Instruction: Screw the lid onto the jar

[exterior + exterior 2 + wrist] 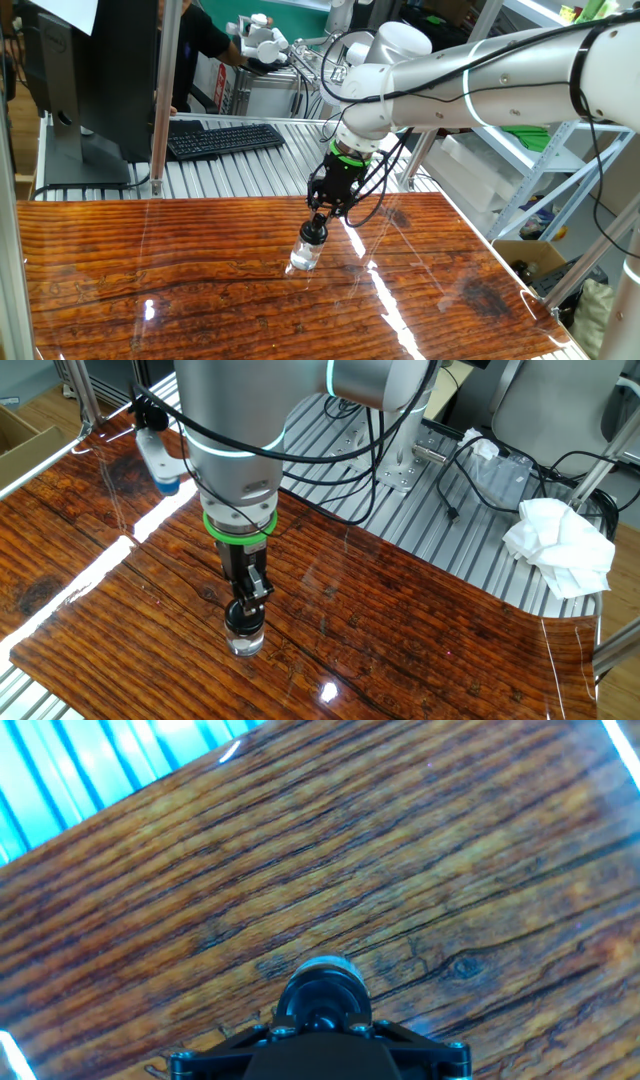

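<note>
Lid [314, 232]: small, dark and round, sitting on the mouth of the jar, with the gripper closed around it from above. From the hand view it shows as a dark ring directly under the hand.
Jar [304, 258]: small, clear, standing upright on the surface, roughly in the middle of the wooden top — in the other fixed view its see-through body shows just below the dark cap.
Jar and lid together: stacked in one line, lid on top, jar base touching the wood; how far the lid is threaded cannot be told.
Gripper [316, 228]: points straight down, its two dark fingers pinched in on the lid; no gap shows between the fingers and the cap.
Arm [470, 70]: white, reaching in from the right in one fixed view, with a green ring just above the black hand.
Cables [385, 180]: black, looping loosely from the wrist beside the hand.
Surface [180, 280]: glossy reddish-brown wood grain with bright light streaks reflected across it.
Keyboard [224, 138]: black, on the ribbed metal bench behind the wood, well apart from the jar.
Monitor [95, 70]: dark, standing left of the keyboard.
White cloth [560, 545]: crumpled — lying on the metal bench far from the jar.
</note>
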Motion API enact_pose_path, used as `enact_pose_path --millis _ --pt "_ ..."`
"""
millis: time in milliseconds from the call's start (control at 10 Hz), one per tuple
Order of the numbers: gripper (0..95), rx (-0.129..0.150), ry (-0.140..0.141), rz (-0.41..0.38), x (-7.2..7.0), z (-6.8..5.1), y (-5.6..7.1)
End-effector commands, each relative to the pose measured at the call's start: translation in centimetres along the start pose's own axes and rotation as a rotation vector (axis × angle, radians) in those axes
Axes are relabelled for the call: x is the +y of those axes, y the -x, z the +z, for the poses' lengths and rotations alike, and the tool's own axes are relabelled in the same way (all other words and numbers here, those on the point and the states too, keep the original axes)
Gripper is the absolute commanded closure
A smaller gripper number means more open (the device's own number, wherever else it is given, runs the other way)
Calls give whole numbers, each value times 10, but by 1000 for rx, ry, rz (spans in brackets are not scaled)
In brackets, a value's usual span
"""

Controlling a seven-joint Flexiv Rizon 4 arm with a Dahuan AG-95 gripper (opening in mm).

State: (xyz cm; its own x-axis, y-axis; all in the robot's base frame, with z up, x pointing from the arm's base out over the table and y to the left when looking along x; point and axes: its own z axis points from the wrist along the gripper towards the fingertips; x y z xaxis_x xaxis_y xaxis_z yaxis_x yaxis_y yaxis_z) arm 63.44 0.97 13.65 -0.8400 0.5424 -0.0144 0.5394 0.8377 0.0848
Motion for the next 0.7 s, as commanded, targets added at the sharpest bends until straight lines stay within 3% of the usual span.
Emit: enact_pose_path --millis 100,700 --pt "950 8 8 73 1 2 0" --pt "950 8 19 201 1 2 0"
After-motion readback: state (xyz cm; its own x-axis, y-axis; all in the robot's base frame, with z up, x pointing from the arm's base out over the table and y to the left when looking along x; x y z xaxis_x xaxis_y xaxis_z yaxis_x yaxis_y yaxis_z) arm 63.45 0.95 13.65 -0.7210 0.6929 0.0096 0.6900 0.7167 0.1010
